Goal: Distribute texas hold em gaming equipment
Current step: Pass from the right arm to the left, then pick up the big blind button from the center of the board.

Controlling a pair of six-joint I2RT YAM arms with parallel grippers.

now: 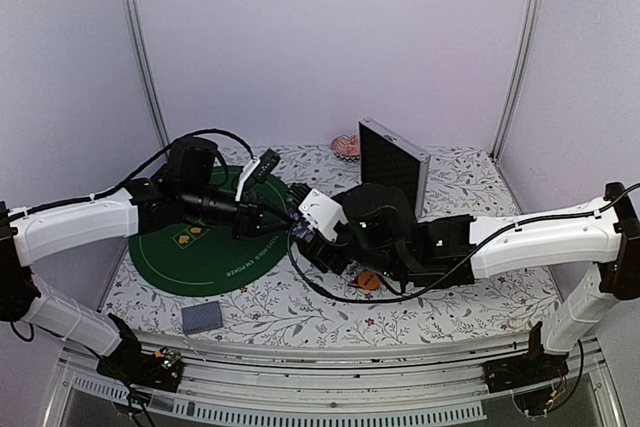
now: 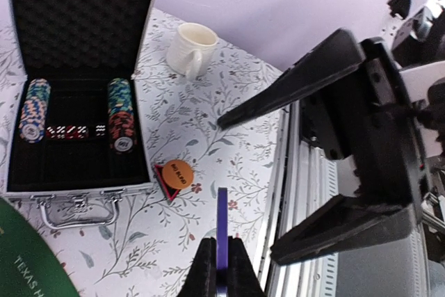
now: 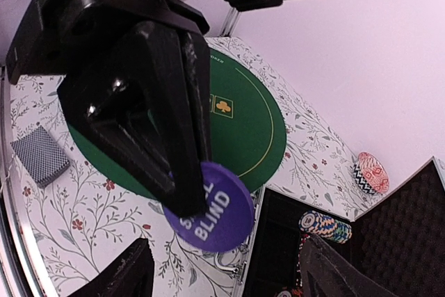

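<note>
The purple button (image 3: 212, 206) reads BLIND under a half-hidden word, so small blind, we reckon. It's in the air beside the open case (image 2: 76, 193), pinched in the left gripper (image 2: 221, 255). The right gripper (image 3: 228, 245) gapes wide, facing it. Looks like a handover: the right needs to close on the free edge. The green mat (image 2: 21, 269) says TEXAS H.

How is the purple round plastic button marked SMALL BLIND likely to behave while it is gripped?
The purple round plastic button looks thin, stiff and probably light. The left gripper pinches only one rim across its flat faces, so it may pivot if bumped. Released on edge, it could roll.
</note>
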